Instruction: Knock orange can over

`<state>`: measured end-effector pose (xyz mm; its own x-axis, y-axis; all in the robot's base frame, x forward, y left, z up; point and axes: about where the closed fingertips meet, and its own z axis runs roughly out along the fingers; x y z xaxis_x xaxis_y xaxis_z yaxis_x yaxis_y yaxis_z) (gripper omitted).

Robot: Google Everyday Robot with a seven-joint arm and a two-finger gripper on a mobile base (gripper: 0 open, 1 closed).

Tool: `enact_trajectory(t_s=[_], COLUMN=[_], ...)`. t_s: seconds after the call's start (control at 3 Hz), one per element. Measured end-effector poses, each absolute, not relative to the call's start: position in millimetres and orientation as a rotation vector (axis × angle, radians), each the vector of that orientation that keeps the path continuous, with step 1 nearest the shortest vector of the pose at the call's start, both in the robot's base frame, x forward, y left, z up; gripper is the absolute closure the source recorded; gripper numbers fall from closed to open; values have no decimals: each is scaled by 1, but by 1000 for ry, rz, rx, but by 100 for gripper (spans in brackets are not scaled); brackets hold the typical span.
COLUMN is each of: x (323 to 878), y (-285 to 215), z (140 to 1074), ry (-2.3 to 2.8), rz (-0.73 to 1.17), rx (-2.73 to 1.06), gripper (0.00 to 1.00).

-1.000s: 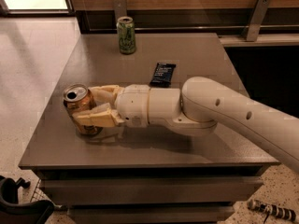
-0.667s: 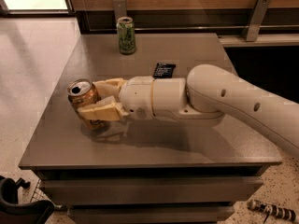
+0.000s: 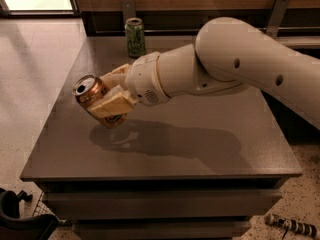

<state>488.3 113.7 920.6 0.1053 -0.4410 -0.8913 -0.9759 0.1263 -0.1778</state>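
Right, nearest first: dark rounded object (image 3: 20,223) on floor, low and camera-left of gripper, partly cut off by frame edge. Striped rod-like item (image 3: 292,225) also on floor, low and far off on wrist side, past table corner. Then grey table (image 3: 210,156), front edge twd camera. Over its front-left part, gripper (image 3: 107,93), tan fingers (image 3: 112,105) clamped on orange can (image 3: 92,95), one finger across near side, other on far side. Can tilted hard: silver top w/ pull-tab opening pointing up and away from wrist, base angled down under fingers. Base looks just off the tabletop; contact w/ surface not certain. Shadow (image 3: 150,139) of can + gripper on table directly below and slightly twd wrist side. Behind fingers, white wrist and thick white arm (image 3: 240,59) running back to camera-right, out of frame. Further back, beyond gripper, pale green can (image 3: 135,36) upright near far table edge, well apart from orange can. Farthest: wood-panelled wall w/ metal bracket (image 3: 129,6) just behind green can.
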Motion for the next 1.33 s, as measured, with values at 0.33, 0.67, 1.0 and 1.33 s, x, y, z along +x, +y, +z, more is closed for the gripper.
enact_trajectory(t_s=[0.33, 0.67, 1.0, 1.33], x=[483, 479, 482, 486], y=[121, 130, 130, 130], z=[923, 915, 906, 892], ry=[1553, 1659, 1720, 1772], rz=[627, 475, 341, 209], rx=[-1615, -1784, -1872, -1912], gripper=[100, 100, 100, 100])
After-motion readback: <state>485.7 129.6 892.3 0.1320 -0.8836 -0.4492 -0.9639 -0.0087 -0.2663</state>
